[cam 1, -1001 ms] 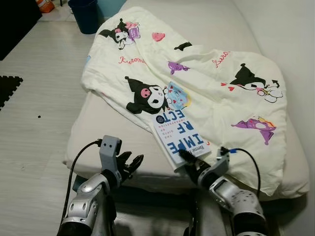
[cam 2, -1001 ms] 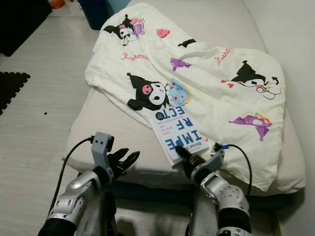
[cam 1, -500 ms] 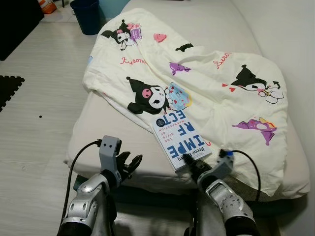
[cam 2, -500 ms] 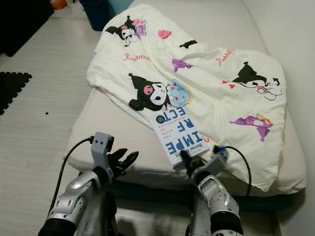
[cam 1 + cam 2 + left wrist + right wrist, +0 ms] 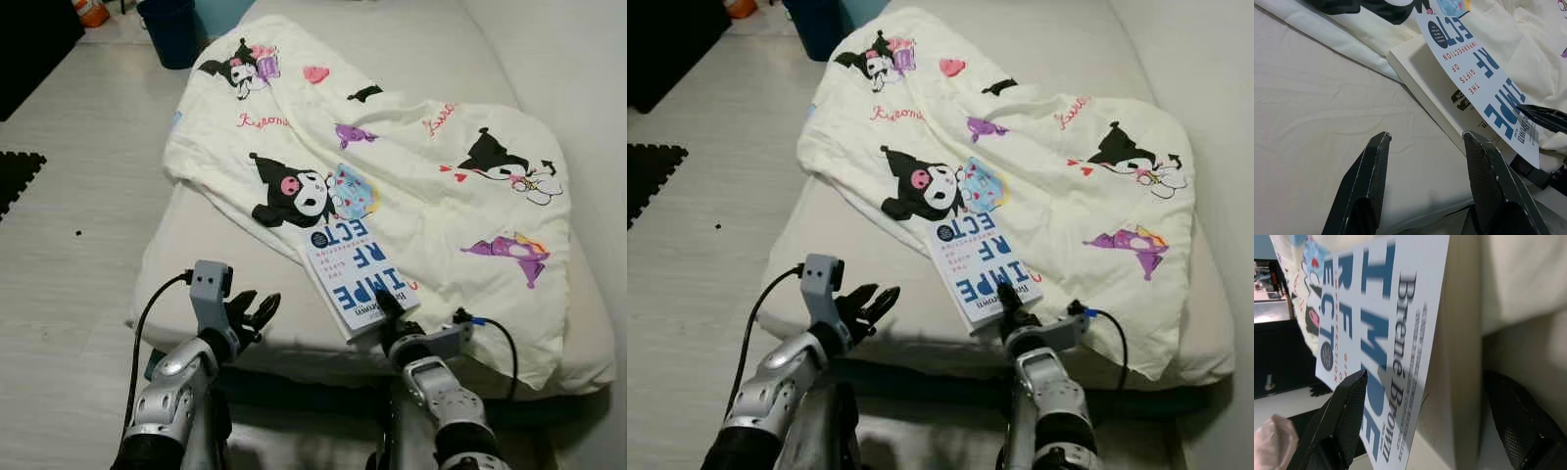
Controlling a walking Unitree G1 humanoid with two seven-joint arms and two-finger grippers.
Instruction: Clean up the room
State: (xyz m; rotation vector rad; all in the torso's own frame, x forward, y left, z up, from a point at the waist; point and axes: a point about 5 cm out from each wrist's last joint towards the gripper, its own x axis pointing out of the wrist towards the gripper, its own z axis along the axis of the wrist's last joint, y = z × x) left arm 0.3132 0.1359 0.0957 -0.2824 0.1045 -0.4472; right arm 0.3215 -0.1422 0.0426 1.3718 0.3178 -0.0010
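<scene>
Left gripper (image 5: 257, 311), fingers spread wide and empty, poised over the bare near edge of the cream mattress (image 5: 206, 235), just left of the book. Book (image 5: 356, 273), white cover with blue lettering, lying at the mattress's near edge with its far end on the cartoon-printed blanket (image 5: 421, 176). Right gripper (image 5: 384, 311), fingers parted around the book's near end: one finger (image 5: 1337, 421) over the cover, the other under the page block; contact cannot be determined. Dark blue bin (image 5: 172, 29) on the floor (image 5: 69, 186), far left.
</scene>
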